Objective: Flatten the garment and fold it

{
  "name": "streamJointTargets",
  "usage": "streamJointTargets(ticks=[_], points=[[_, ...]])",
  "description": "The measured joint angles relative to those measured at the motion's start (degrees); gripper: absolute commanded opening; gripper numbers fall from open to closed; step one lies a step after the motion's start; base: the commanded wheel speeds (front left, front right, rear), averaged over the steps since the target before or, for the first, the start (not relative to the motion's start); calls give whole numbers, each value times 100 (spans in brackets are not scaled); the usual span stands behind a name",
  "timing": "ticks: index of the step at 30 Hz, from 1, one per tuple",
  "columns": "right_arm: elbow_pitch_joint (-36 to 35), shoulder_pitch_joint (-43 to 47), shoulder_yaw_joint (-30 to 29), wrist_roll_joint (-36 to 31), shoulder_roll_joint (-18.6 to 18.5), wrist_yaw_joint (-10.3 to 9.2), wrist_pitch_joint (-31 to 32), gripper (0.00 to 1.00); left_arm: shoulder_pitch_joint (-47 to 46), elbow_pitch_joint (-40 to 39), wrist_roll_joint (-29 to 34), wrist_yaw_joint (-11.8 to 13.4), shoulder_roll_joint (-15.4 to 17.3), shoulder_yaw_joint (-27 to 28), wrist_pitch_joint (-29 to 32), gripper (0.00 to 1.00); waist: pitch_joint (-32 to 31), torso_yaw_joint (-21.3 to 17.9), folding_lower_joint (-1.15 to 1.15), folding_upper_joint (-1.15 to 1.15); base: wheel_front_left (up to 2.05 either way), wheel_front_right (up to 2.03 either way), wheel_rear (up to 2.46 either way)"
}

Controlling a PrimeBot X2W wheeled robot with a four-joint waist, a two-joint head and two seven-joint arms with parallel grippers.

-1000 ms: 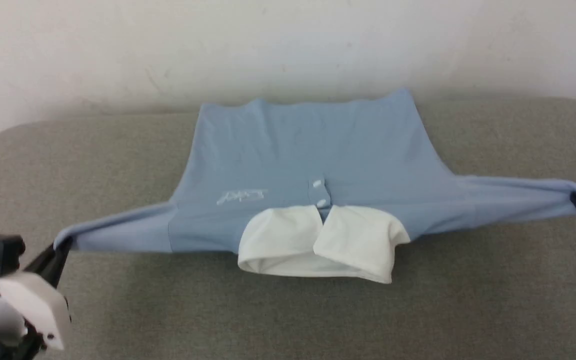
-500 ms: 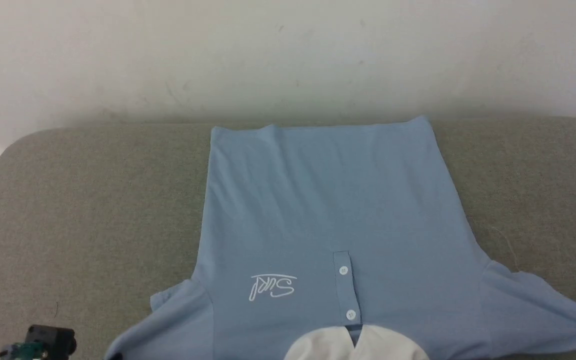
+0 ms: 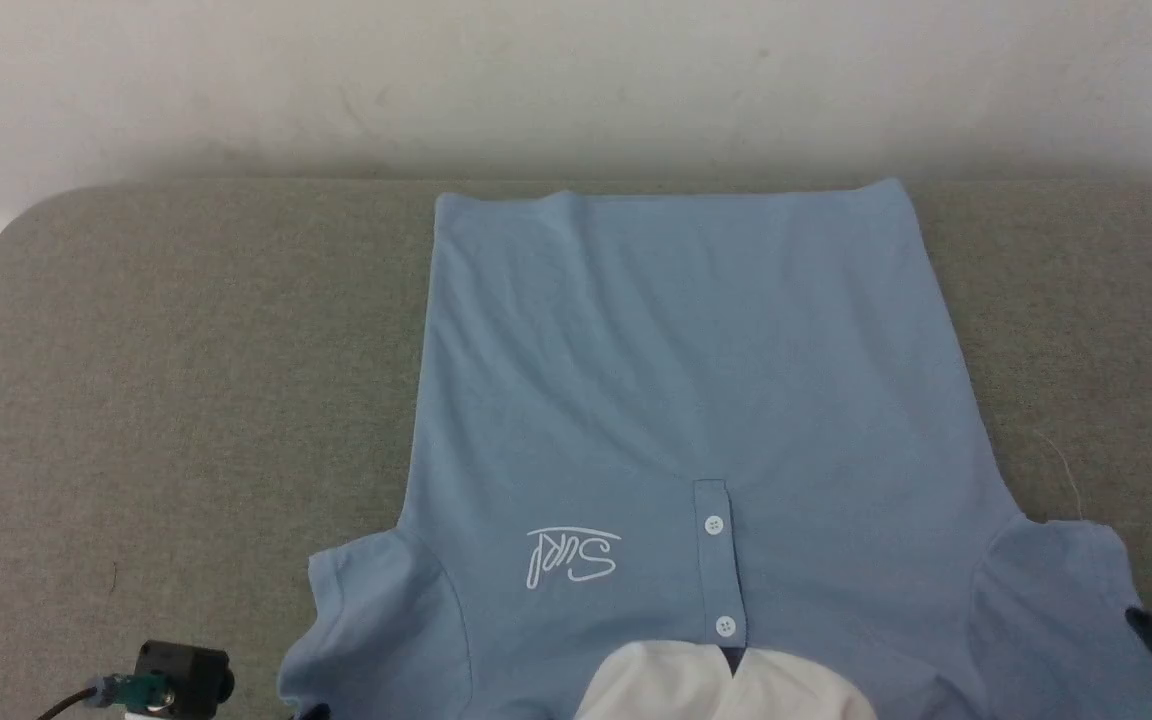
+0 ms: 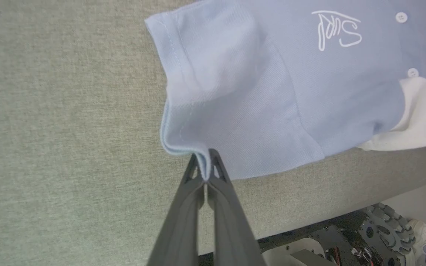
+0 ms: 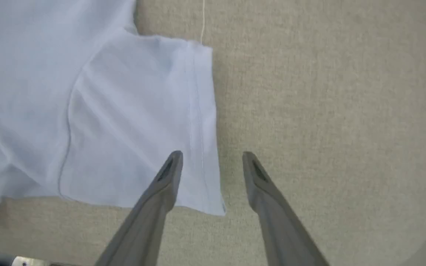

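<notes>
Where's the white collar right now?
In the head view the white collar sits at bottom centre, at the near edge of the garment, just below the button placket.

The head view's bottom edge cuts through the white collar (image 3: 726,685) of the light blue knit polo shirt (image 3: 676,380).

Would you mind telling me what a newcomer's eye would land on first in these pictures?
The light blue polo shirt lies spread front-up on the grey padded surface, its white collar nearest the robot. At one sleeve, the left hand is shut on a pinch of the hem. At the other, the right hand stands open astride the hem, holding nothing.
</notes>
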Motion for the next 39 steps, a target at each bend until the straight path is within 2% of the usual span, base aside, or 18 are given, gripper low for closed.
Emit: streamJointTargets(ticks=[5, 10, 16, 24, 32, 39], points=[[-167, -851, -83, 57, -24, 0, -66, 100, -43, -566, -11, 46, -22, -65, 212, 0, 290, 147, 0, 0, 0, 0, 0], [-60, -2072, -64, 98, -114, 0, 85, 100, -241, -1158, 98, 160, -90, -200, 328, 0, 682, 352, 1, 0, 0, 0, 0], [726, -3812, 175, 42, -212, -3, 658, 100, -589, -1488, 336, 212, -344, -361, 297, 0, 1239, 672, 1, 0, 0, 0, 0], [2047, -5632, 256, -560, -497, -4, 1283, 100, -982, -1584, 632, 190, -695, -697, 187, 0, 1919, 1254, 1, 0, 0, 0, 0], [2940, -6442, 35, -1214, -684, -4, 1461, 100, -1220, -1525, 767, 98, -984, -937, 67, 0, 2461, 1857, 0, 0, 0, 0, 0], [3264, -6624, -27, -1522, -781, -5, 1300, 100, -1293, -1377, 768, 7, -1128, -1024, -53, 0, 2835, 2216, -1, 0, 0, 0, 0]])
